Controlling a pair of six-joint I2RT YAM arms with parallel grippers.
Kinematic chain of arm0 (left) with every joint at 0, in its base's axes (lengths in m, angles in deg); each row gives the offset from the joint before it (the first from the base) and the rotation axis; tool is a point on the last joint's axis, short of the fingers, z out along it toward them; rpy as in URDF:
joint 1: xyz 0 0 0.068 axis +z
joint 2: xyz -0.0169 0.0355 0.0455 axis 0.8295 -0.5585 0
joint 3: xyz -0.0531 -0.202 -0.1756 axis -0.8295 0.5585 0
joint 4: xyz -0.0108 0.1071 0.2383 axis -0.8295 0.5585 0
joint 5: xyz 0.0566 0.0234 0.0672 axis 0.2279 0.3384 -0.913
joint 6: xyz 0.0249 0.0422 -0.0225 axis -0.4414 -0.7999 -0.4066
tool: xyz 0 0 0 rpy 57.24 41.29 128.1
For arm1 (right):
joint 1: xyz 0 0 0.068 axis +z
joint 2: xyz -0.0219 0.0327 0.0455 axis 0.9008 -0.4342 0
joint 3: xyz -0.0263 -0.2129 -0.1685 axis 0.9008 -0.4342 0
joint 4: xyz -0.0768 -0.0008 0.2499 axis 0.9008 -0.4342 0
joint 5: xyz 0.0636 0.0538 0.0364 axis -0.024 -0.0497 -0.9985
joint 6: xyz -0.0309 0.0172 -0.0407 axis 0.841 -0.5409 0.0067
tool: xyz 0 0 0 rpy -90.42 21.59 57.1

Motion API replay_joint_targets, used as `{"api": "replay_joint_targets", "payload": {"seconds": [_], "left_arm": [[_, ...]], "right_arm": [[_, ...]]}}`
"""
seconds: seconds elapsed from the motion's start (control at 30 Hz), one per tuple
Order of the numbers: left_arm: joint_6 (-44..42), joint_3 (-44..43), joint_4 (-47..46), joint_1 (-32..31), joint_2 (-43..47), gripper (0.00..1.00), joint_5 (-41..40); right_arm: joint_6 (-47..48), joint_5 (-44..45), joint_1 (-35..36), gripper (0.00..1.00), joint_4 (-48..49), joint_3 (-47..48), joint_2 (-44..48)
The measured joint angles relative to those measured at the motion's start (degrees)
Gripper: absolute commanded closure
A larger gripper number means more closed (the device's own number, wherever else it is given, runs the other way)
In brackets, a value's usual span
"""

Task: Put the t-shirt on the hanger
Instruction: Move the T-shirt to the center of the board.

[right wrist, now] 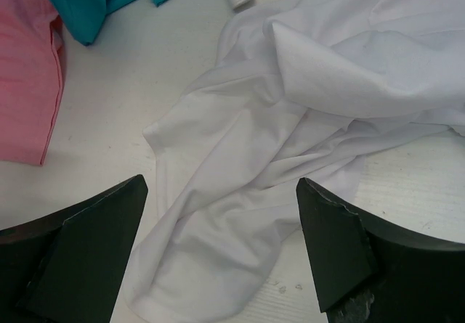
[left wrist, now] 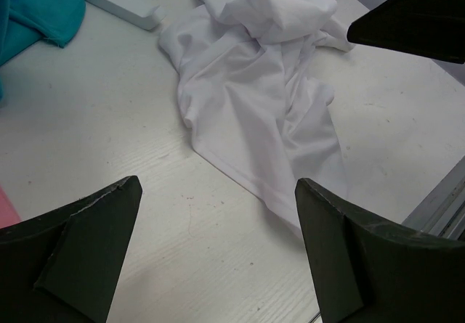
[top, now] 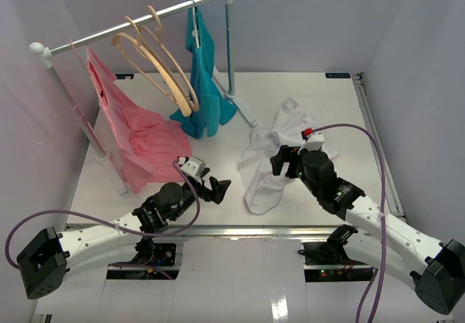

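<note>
The white t-shirt (top: pixel 270 165) lies crumpled on the table right of centre; it also shows in the left wrist view (left wrist: pixel 254 83) and the right wrist view (right wrist: pixel 290 120). Two beige wooden hangers (top: pixel 161 65) hang empty on the white rail (top: pixel 131 22). My left gripper (top: pixel 218 189) is open and empty, low over the table just left of the shirt's near end. My right gripper (top: pixel 280 160) is open and empty, hovering over the shirt's middle. In the right wrist view its fingers (right wrist: pixel 87 243) straddle the shirt's lower part.
A pink garment (top: pixel 134 138) hangs on a thin pink hanger at the rail's left. A teal-blue garment (top: pixel 203 83) hangs at the rail's right. The rack's foot (top: pixel 243 109) lies on the table beside the shirt. Grey walls enclose the table.
</note>
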Motion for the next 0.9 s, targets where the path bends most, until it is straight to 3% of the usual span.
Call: {"api": "replay_joint_targets", "payload": {"seconds": [0.33, 0.7, 0.9], "left_arm": [[-1.1, -0.4, -0.5, 0.0, -3.3, 0.02, -0.6], [-1.8, -0.6, -0.7, 0.1, -6.8, 0.02, -2.3], [-1.9, -0.6, -0.9, 0.1, -6.3, 0.02, -2.3]], "right_arm": [[1.4, 3.3, -2.0, 0.04, 0.4, -0.5, -0.4], [3.9, -1.6, -19.7, 0.2, -0.9, 11.5, -19.0], [6.5, -7.4, -23.3, 0.24, -1.3, 15.1, -25.2]]}}
